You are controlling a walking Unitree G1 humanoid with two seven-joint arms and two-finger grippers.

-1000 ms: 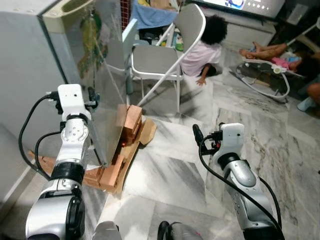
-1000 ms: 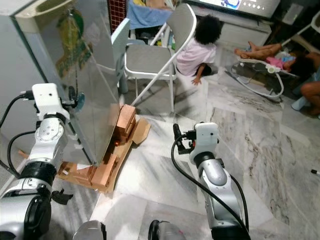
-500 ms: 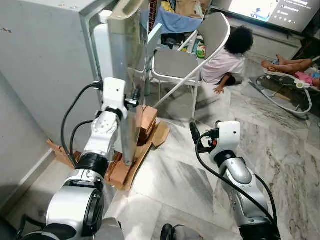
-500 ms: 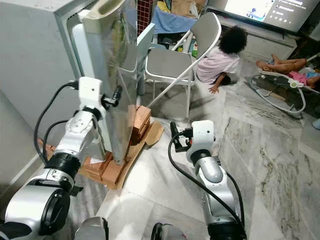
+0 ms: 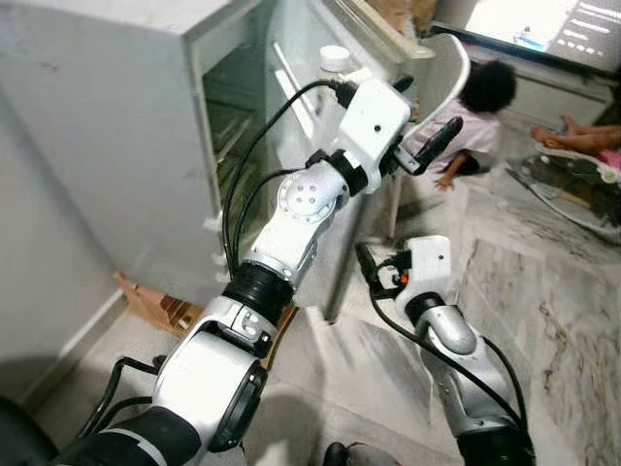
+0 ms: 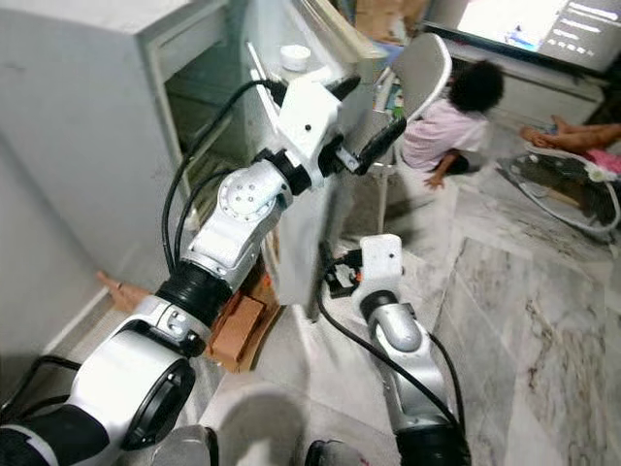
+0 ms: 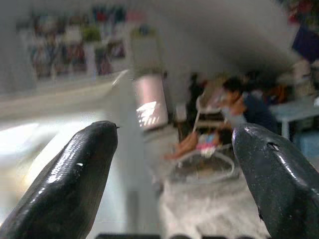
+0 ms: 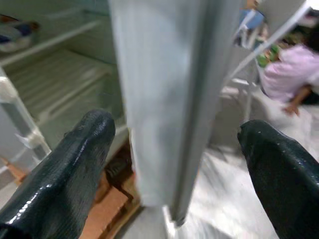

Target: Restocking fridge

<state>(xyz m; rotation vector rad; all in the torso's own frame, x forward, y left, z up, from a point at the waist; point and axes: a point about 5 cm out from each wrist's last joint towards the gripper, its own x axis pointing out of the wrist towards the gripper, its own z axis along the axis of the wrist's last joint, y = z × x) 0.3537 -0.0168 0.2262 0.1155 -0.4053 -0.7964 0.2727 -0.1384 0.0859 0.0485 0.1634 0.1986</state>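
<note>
The left hand (image 5: 419, 148) is raised beside the fridge door (image 6: 291, 209), fingers spread wide and holding nothing — the door stands open. The right hand (image 8: 174, 164), also wide, faces the door's edge, with the fridge (image 5: 126, 116) shelves beyond.

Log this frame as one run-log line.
fridge door: open | left gripper: raised by door, open, empty | right gripper: low at door edge, open | shelves: visible
</note>
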